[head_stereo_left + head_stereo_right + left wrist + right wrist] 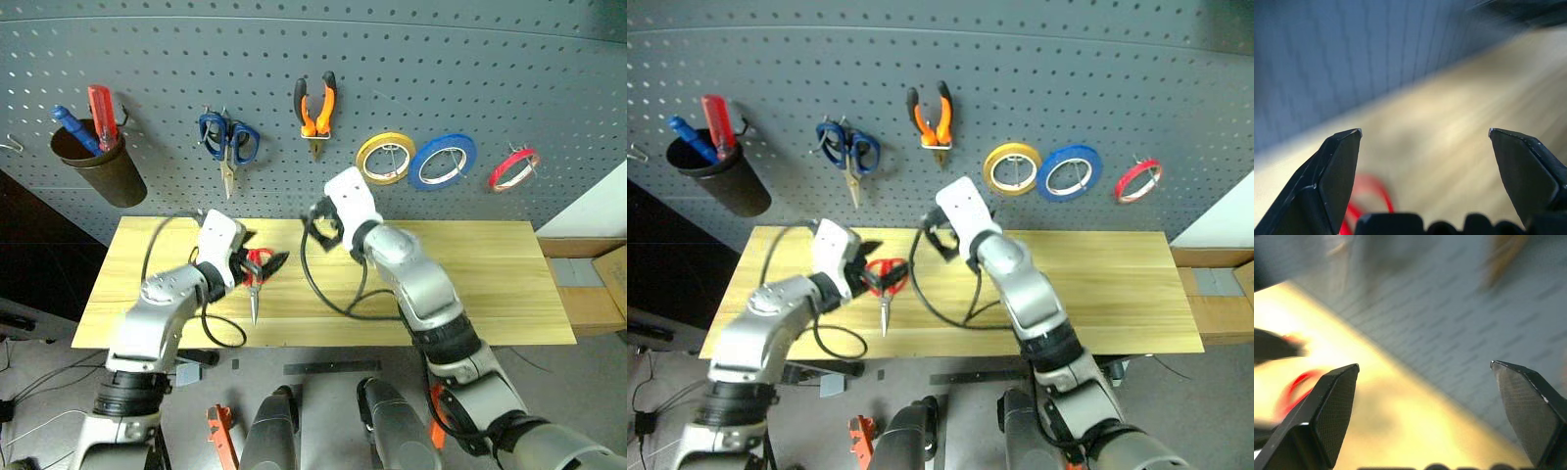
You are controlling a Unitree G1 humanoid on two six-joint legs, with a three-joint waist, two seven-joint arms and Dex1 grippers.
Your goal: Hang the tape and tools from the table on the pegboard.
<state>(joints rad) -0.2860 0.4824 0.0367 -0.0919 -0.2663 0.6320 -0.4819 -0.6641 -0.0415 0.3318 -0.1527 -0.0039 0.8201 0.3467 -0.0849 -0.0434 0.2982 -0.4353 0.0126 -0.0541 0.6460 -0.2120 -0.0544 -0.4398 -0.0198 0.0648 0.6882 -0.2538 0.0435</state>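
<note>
Left gripper (266, 262): jaws spread wide, empty, over the red scissors (257, 279) at centre left of the table (509, 294).
Right gripper (1425, 382): jaws wide, holding nothing, mid-frame.
Already hung: pliers (315, 110) and red tape (513, 167) on the pegboard (441, 69).
Risk: scissors lie flat, so closing fingers may skid them along the wood.
Second risk: the cable (323, 294) trailing beside them could snag.

- I'm seeing the pegboard (411, 59) showing dark grey, dotted with small holes.
- The bench (490, 284) is showing pale wood.
- The scissors (257, 269) are showing red handles.
</note>
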